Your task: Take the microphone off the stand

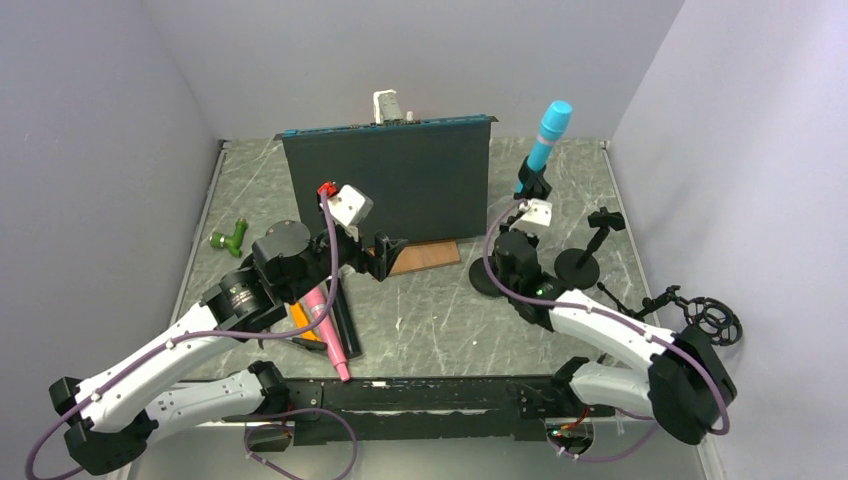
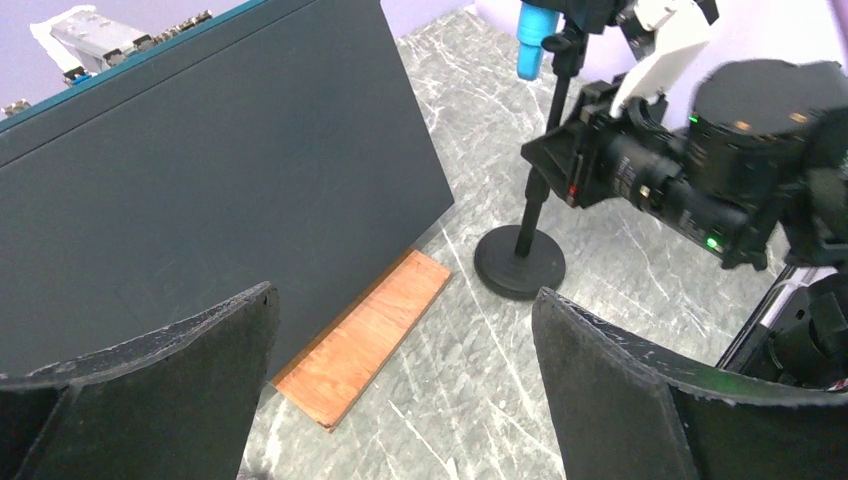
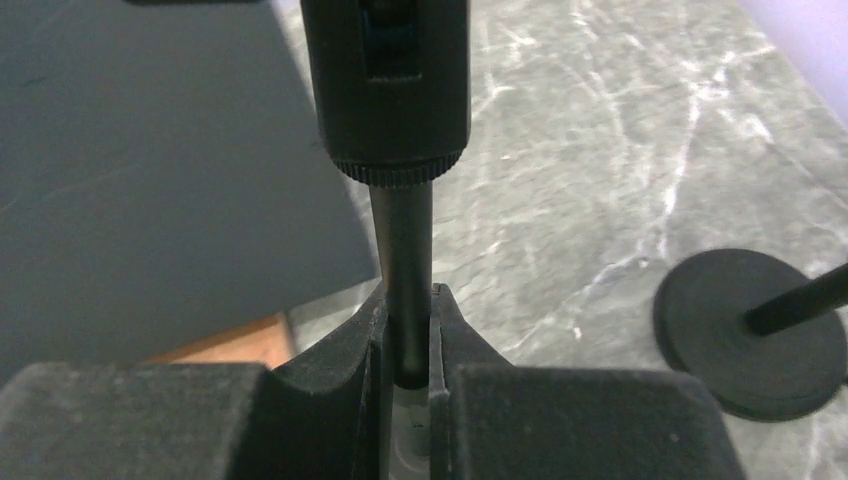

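Note:
The blue microphone (image 1: 548, 135) stands tilted in the black clip (image 1: 533, 183) at the top of its stand, whose round base (image 1: 488, 279) is tipped up from the marble table. My right gripper (image 1: 520, 222) is shut on the stand's thin black pole (image 3: 405, 260), just below the clip's collar (image 3: 395, 90). In the left wrist view the microphone's lower end (image 2: 535, 40), the pole (image 2: 540, 190) and the base (image 2: 519, 262) show ahead to the right. My left gripper (image 1: 385, 255) is open and holds nothing, high over the table (image 2: 405, 350), left of the stand.
A dark upright board (image 1: 390, 185) with a wooden block (image 1: 425, 255) at its foot stands behind the left gripper. A second bare stand (image 1: 578, 265) is to the right. A pink microphone (image 1: 328, 330) lies near the left arm, a green piece (image 1: 230, 238) far left, a shock mount (image 1: 712, 318) far right.

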{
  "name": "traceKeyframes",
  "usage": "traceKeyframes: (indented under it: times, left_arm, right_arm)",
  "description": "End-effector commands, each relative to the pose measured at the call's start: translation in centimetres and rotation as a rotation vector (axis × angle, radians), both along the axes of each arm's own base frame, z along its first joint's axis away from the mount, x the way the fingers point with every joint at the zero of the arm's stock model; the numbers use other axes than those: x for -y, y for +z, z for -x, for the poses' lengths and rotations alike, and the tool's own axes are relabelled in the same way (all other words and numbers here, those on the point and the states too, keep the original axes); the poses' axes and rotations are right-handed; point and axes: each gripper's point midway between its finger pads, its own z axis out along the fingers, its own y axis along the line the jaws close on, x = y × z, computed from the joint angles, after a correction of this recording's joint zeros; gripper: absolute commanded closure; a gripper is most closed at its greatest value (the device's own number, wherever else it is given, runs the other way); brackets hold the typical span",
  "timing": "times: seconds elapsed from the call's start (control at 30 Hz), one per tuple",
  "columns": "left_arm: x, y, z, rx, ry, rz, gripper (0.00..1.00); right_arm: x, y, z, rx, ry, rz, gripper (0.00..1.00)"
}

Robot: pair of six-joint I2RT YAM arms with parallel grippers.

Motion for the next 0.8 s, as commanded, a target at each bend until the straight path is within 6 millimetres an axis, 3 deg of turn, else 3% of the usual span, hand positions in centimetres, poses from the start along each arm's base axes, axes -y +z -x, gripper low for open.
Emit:
traceKeyframes:
  times: [0.0, 0.07, 0.27, 0.43, 0.67, 0.77]
  left_arm:
    - [-0.2, 1.3, -0.2, 0.023, 0.019, 0.055, 0.01]
    - [0.0, 1.2, -0.2, 0.018, 0.011, 0.058, 0.01]
    - [0.2, 0.5, -0.6, 0.008, 0.024, 0.041, 0.01]
    - [-0.1, 0.2, -1.0, 0.013, 0.052, 0.03, 0.01]
    - [-0.2, 0.1, -1.1, 0.015, 0.056, 0.034, 0.01]
    - [-0.1, 0.0, -1.1, 0.011, 0.055, 0.03, 0.01]
  right_arm:
    - [-5.2, -1.6, 2.8, 0.016, 0.254, -0.051, 1.0]
    - [-6.8, -2.2, 3.7, 0.021, 0.332, -0.048, 1.0]
    - [-12.5, -1.6, 5.5, 0.09, 0.551, -0.042, 1.0]
    - [-15.7, -2.7, 7.2, 0.088, 0.673, -0.036, 1.0]
    - [-17.7, -3.5, 9.7, 0.081, 0.747, -0.05, 1.0]
    - [-17.5, -4.2, 10.2, 0.058, 0.741, -0.052, 0.91]
